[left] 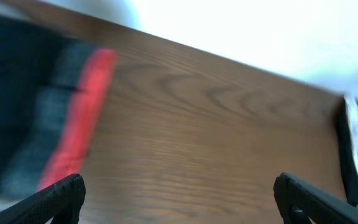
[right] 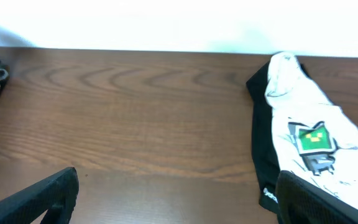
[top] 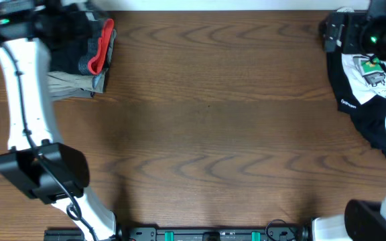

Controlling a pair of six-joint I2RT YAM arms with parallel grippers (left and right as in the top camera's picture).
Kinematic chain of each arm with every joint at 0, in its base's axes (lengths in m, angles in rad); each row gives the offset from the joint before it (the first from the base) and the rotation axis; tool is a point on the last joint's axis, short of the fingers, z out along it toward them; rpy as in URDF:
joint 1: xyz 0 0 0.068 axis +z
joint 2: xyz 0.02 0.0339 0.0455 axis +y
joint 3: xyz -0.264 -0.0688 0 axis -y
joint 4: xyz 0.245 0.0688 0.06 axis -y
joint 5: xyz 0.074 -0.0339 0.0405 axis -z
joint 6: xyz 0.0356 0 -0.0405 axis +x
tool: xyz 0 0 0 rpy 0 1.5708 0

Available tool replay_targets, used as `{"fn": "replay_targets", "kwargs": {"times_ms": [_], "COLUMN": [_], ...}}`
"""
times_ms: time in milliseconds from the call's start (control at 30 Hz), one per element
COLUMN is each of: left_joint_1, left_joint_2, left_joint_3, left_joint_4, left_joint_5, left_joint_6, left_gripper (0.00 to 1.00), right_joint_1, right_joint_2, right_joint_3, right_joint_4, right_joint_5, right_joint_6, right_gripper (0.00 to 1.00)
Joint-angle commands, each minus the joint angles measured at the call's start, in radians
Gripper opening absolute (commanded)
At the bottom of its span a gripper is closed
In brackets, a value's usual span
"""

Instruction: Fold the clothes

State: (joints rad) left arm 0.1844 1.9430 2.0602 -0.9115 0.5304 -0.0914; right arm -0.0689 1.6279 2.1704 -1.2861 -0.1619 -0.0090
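While the left arm reaches over the far left corner of the surface (top: 213,127), the black pants (top: 72,47) lie there in a compact bundle. Their grey-and-red waistband (top: 101,43) runs along the side that faces the middle of the surface. A pair of khaki trousers (top: 76,84) shows from under the near edge of the bundle, touching it.

The left wrist view is blurred. It shows the left tool (left: 179,190) with its two fingers spread wide apart and only bare wood between them. The pants fill the left part of that view, with the red stripe just beyond the left finger. The view does not show whether that finger touches the cloth.

At the far right corner lies a black-and-white shirt (top: 370,94) with a small green graphic (right: 314,138) on its white panel. It is spread loosely and crumpled, with one black part trailing toward the near side. It lies well apart from the pants, with the whole width of bare wood between the two.

The right arm sits over that corner. In the right wrist view the right tool (right: 178,183) also has its fingers set wide apart and holds nothing. The shirt lies in front of its right finger, and the waistband of the pants peeks in at the far left edge.
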Motion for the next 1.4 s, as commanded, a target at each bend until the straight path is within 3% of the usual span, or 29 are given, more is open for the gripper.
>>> {"fn": "replay_targets", "kwargs": {"times_ms": [0,333,700,967,1200,1367], "left_joint_1": [-0.083,-0.211,-0.210,-0.210,-0.210,-0.210], "left_joint_2": [-0.008,-0.001,-0.002,-0.002,-0.002,-0.002], "left_joint_3": [0.005,0.005,0.005,0.005,0.005,0.005], "left_joint_4": [0.000,0.027,0.026,0.026,0.026,0.026], "left_joint_5": [-0.062,-0.315,-0.315,-0.315,-0.315,-0.315], "left_joint_6": [0.093,0.241,0.241,0.241,0.241,0.241], "left_gripper": [0.98,0.98,0.98,0.98,0.98,0.98], "right_joint_1": [0.010,0.010,0.027,0.109,0.094,0.076], "right_joint_2": [-0.007,-0.006,-0.044,-0.257,-0.559,-0.780], "right_joint_3": [0.003,0.003,0.000,-0.066,-0.419,-0.884], "right_joint_4": [-0.010,-0.013,-0.013,-0.012,0.027,0.443], "right_joint_5": [0.024,0.024,0.024,0.024,0.024,0.062], "right_joint_6": [-0.015,-0.015,-0.015,-0.015,-0.015,-0.016], "right_gripper": [0.99,0.99,0.99,0.99,0.99,0.99]}}
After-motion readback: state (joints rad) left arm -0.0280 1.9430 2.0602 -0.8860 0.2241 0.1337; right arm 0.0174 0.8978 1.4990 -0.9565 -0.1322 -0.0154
